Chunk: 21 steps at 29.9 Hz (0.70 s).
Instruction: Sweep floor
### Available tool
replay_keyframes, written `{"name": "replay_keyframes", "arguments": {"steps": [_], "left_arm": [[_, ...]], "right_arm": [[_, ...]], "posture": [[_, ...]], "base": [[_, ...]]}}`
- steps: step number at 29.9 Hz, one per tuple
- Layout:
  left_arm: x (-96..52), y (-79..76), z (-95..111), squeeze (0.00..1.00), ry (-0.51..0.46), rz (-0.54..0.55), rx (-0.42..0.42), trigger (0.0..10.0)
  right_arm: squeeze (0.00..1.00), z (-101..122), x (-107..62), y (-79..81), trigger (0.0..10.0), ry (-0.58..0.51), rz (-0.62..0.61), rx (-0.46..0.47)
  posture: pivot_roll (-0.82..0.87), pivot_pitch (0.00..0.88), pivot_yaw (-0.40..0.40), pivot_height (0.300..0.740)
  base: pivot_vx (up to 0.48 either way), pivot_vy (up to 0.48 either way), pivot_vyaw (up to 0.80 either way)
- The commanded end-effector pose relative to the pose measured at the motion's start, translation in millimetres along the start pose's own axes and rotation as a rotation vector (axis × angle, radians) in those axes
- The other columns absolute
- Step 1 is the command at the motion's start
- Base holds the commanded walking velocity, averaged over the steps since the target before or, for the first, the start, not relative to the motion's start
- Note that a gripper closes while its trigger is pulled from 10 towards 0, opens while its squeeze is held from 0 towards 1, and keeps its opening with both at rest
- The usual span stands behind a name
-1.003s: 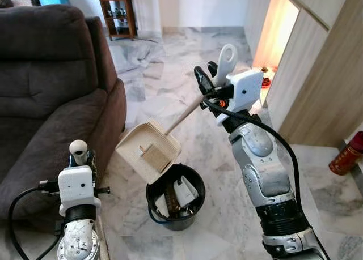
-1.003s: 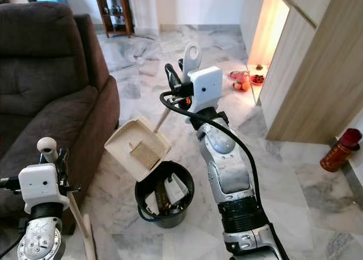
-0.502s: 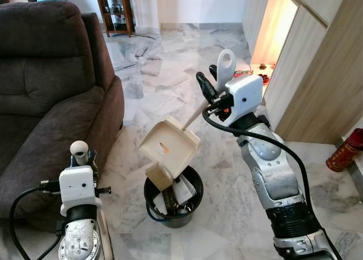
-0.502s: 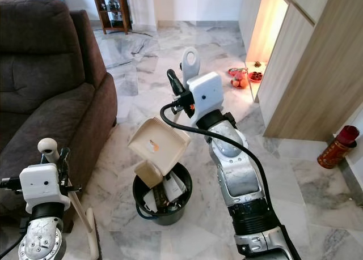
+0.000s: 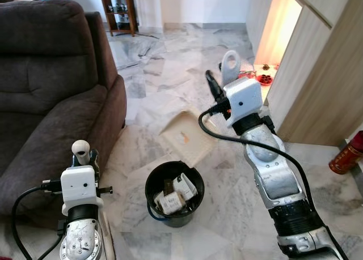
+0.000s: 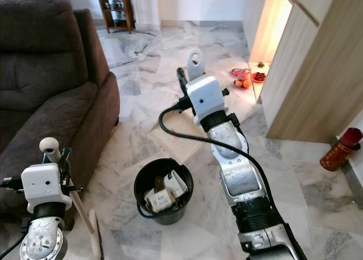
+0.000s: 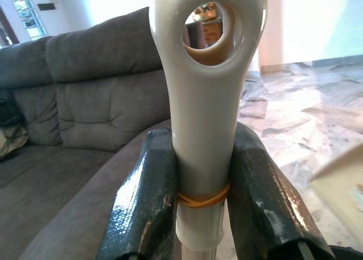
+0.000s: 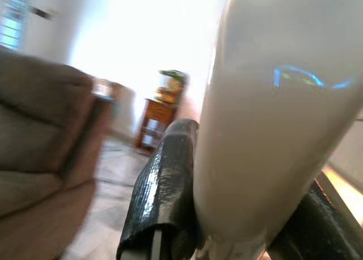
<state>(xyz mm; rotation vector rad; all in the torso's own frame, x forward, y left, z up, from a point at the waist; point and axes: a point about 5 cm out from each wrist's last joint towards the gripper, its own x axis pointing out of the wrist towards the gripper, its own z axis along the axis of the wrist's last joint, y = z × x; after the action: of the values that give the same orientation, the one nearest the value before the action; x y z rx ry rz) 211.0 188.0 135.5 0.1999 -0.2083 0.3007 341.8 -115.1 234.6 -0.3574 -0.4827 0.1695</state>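
Swung clear beyond the bin (image 5: 173, 194), the emptied dustpan (image 5: 188, 137) is clenched by the right hand (image 5: 218, 89); dumping appears done.

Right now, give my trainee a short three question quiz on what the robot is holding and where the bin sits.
1. True or false: the right gripper is shut on the dustpan handle.
2. What does the left gripper hold: A broom handle, B cushion, C bottle?
3. Fill in: the black bin stands on the marble ____ beside the sofa.

Key: 1 true; 2 A; 3 floor.
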Motion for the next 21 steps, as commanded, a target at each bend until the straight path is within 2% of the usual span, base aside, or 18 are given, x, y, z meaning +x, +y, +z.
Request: {"name": "replay_keyframes", "arguments": {"steps": [1,7,9,12,14,16,21], "left_arm": [[0.8,2.8,5,0.00,-0.038,0.007,0.014,10.0],[0.0,2.7,6,0.00,-0.040,0.005,0.012,10.0],[-0.3,2.7,6,0.00,-0.041,0.003,0.011,10.0],[-0.3,2.0,6,0.00,-0.041,-0.003,0.010,10.0],[-0.1,1.9,7,0.00,-0.042,-0.005,0.009,10.0],[-0.1,2.1,7,0.00,-0.043,-0.004,0.009,10.0],[-1.7,2.9,7,0.00,-0.041,0.002,0.010,10.0]], "right_arm": [[0.00,5,5.0,-19.4,10.0,-0.017,-0.077,-0.130],[0.00,-8,0.5,-35.9,10.0,0.046,-0.186,-0.129],[0.00,-11,0.3,-40.5,10.0,0.059,-0.226,-0.040],[0.00,-3,5.5,-40.6,10.0,0.017,-0.249,0.180],[0.00,0,8.7,-36.2,10.0,0.008,-0.231,0.262],[0.00,3,9.8,-32.6,10.0,0.002,-0.213,0.297],[0.00,9,10.8,-22.6,10.0,-0.031,-0.145,0.307]], "posture": [[-0.12,0.048,0.048,0.740],[-0.11,0.040,0.051,0.740],[-0.12,0.038,0.053,0.740],[-0.12,0.038,0.053,0.740],[-0.12,0.039,0.054,0.740],[-0.12,0.039,0.054,0.740],[-0.11,0.049,0.048,0.740]], "base": [[0.000,0.000,0.00],[0.000,0.000,0.00],[0.000,0.000,0.00],[0.000,0.000,0.00],[0.000,0.000,0.00],[0.000,0.000,0.00],[0.000,0.000,0.00]]}}
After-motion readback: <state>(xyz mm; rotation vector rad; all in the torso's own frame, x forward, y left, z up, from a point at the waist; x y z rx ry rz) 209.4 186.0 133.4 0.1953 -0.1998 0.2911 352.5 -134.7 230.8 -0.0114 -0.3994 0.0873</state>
